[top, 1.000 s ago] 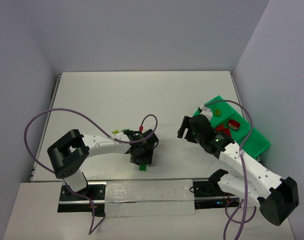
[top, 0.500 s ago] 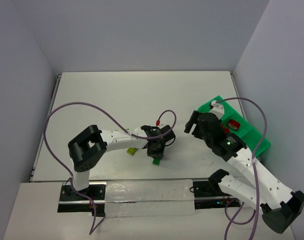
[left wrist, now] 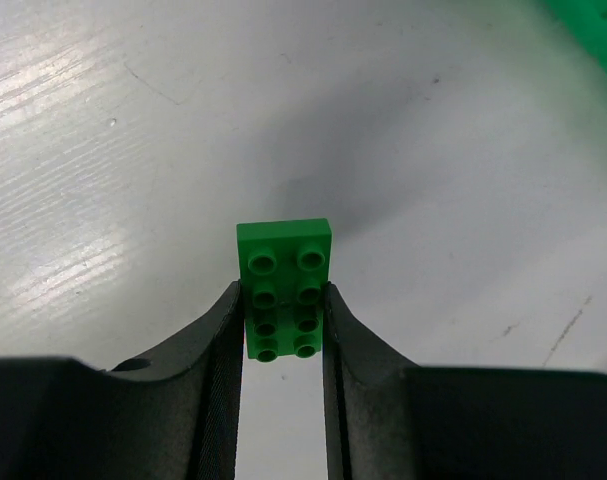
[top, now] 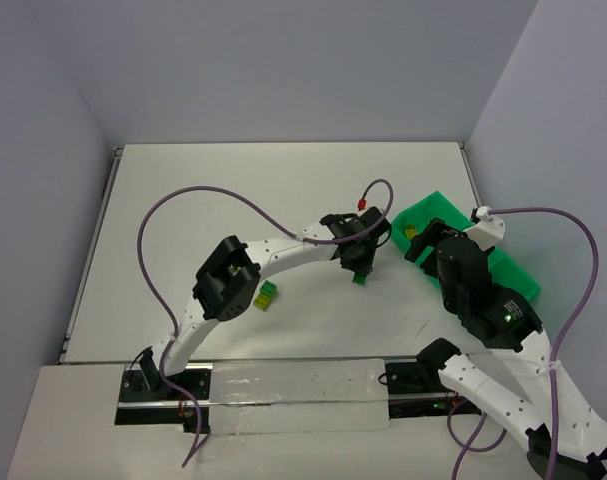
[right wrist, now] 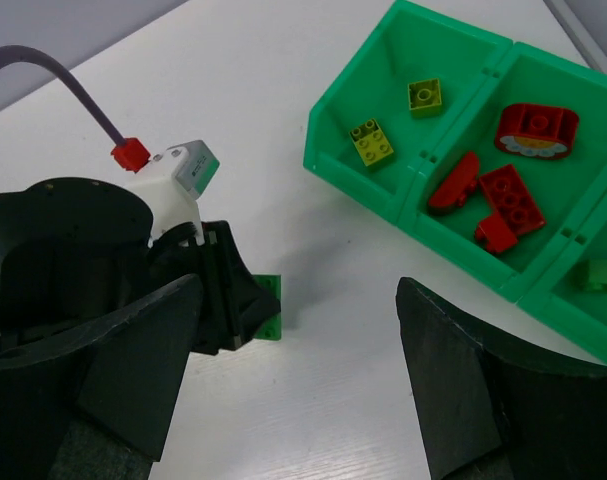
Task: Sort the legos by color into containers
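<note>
One green brick, pinched lengthwise in the left gripper, hangs with the tray at three o'clock; the right gripper hovers nearer it, fingers spread.

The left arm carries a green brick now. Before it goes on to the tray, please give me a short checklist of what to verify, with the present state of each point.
1. Grip: the left gripper pinches the green brick on both long sides: ok.
2. Sorting so far: in the tray, yellow bricks and red bricks sit in separate compartments: ok.
3. Target: the end compartment with a green piece is only partly in view, so room there: cannot tell.
4. Way to the tray: the right arm hangs over it: not ok.
5. Right gripper open and empty: ok.
6. Table: one two-colour brick lies there unsorted: not ok.
</note>
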`<state>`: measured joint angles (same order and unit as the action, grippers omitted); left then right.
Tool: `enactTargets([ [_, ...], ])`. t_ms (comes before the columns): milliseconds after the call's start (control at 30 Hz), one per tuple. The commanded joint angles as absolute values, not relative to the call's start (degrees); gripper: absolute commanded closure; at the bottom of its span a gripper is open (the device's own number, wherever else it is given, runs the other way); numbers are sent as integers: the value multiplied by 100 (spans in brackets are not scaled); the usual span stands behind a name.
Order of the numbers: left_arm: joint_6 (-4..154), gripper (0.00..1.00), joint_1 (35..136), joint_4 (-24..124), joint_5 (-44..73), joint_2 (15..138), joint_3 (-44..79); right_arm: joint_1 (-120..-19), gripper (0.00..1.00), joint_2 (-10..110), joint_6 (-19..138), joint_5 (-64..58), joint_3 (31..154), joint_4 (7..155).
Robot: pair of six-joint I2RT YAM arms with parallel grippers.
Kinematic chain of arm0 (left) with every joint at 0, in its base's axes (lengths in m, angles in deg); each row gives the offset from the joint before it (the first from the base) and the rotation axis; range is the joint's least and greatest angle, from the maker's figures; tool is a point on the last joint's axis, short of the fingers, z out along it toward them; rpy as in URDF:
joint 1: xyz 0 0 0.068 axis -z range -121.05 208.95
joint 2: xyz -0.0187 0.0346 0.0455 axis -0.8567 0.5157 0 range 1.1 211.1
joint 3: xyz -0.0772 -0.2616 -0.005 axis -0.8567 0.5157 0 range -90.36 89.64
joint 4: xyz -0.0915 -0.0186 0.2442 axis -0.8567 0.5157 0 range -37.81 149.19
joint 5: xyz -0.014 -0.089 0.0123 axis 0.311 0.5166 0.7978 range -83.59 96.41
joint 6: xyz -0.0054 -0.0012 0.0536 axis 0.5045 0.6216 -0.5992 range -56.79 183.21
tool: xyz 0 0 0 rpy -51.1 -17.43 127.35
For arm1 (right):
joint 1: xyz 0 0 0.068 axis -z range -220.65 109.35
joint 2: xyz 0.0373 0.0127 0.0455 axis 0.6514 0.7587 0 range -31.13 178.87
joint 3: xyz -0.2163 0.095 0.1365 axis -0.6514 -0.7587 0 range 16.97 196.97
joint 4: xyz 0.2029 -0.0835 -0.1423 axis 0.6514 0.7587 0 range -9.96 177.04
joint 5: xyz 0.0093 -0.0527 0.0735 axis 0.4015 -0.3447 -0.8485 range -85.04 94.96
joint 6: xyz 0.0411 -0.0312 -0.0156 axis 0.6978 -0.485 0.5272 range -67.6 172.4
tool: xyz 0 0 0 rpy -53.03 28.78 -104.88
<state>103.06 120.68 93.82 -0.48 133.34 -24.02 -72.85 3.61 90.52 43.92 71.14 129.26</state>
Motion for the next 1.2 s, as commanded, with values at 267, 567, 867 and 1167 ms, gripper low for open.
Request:
enactTargets([
  [267, 10158, 2, 11997, 9393, 303, 13403, -2517, -7246, 14, 395, 9259, 4600, 7037, 13055],
  [567, 10030, 3, 11000, 9718, -261, 11800, -1883, -7254, 15, 617, 9421, 3816, 6382, 12588],
  [867, 9907, 3, 9579, 9735, -559, 9526, -153, -7357, 17, 1966, 9983, 2853, 5320, 11255],
  [1167, 10019, 3, 9140, 9675, -539, 8768, 663, -7360, 17, 3747, 9874, 2773, 5535, 10220],
])
